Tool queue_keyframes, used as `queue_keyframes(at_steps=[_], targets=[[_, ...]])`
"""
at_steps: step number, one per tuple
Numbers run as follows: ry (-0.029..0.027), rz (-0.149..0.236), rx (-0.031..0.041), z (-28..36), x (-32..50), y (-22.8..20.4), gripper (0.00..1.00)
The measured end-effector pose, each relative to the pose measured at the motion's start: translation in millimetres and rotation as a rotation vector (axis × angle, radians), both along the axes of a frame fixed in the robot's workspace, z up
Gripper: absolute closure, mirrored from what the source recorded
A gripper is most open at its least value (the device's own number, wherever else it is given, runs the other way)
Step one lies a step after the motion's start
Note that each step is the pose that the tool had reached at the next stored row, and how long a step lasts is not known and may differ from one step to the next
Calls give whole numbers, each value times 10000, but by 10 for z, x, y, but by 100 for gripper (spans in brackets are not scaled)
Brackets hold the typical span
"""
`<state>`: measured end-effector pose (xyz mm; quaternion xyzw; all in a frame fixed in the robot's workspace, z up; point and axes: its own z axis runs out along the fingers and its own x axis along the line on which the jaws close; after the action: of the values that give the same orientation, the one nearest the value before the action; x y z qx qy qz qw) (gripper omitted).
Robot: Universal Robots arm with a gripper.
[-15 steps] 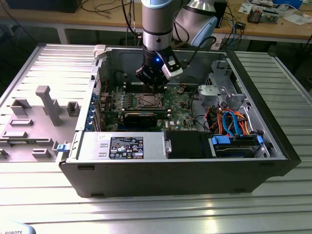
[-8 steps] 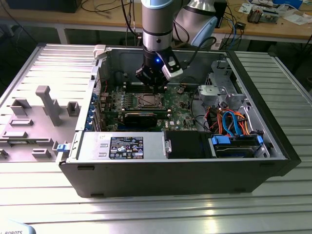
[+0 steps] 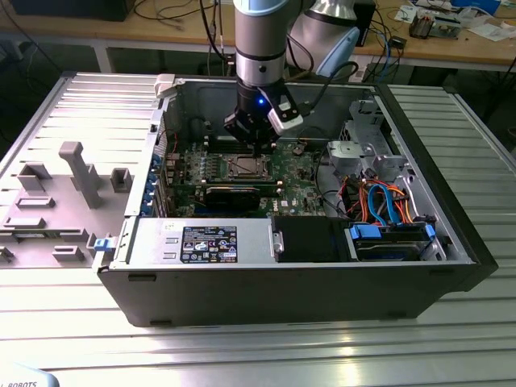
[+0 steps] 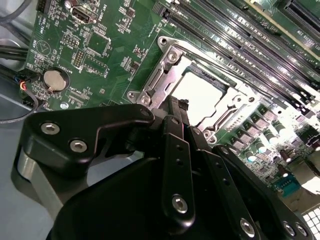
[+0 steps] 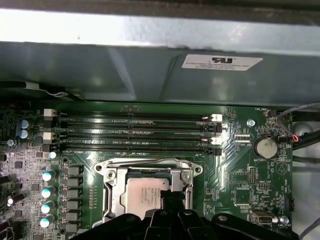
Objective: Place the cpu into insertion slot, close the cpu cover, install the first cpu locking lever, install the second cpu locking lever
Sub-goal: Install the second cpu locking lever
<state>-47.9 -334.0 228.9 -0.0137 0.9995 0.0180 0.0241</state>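
- The cpu [image 5: 145,192] lies in the insertion slot [image 4: 202,95], with the cpu cover [image 5: 111,185] down around it (its silver frame rings the chip).
- The gripper [image 4: 176,107], fingers nearly together and holding nothing, hangs at the slot's edge.
- Judgement: a locking lever step; next needs a precise hook and press.

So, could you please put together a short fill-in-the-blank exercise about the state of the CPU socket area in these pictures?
1. The cpu lies inside the insertion ____.
2. The cpu cover around it is a frame made of ____.
3. The pincer sits at the cover's edge, its fingers coloured ____.
4. The round coin cell battery sits on a circuit board coloured ____.

Missing words: slot; metal; black; green.
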Motion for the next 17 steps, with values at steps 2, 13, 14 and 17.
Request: queue_keyframes(at_steps=[2, 13, 14, 17], targets=[[1, 0, 0, 19, 0, 0, 89], [0, 0, 1, 19, -55, -35, 89], [1, 0, 1, 19, -57, -36, 89], [0, 1, 1, 19, -59, -38, 89]])
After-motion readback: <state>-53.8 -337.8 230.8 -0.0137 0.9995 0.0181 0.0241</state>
